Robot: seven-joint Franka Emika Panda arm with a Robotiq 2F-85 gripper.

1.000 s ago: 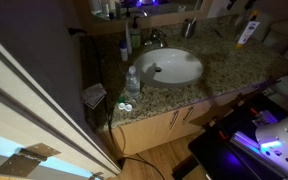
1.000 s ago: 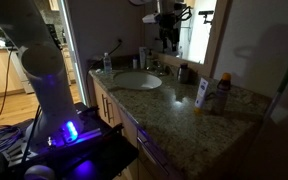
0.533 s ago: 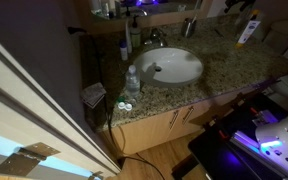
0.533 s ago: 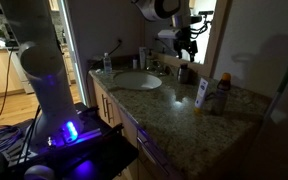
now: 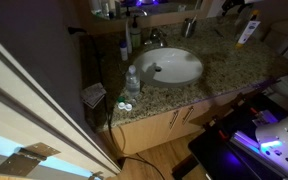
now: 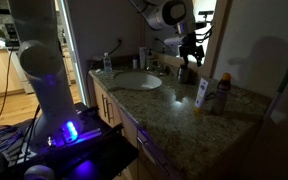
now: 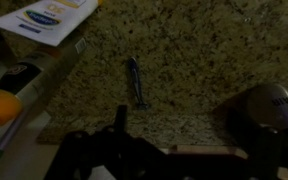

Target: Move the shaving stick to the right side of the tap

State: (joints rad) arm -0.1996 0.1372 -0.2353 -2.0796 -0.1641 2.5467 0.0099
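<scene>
The shaving stick is a thin dark razor lying flat on the speckled granite counter, seen best in the wrist view, just ahead of my gripper. The gripper looks open and empty, with one dark finger standing up at the left. In an exterior view the gripper hangs above the counter, to the right of the small chrome tap. The tap also shows behind the white oval basin in an exterior view. The razor shows as a small dark line in one exterior view.
A dark metal cup stands close to the gripper's right. A white tube and an orange-capped bottle lie at the left. The basin, a water bottle and a tall dark bottle are near the tap.
The arm has swung from above the tap towards the right and come lower over the counter near the cup. The things on the counter have not moved.
</scene>
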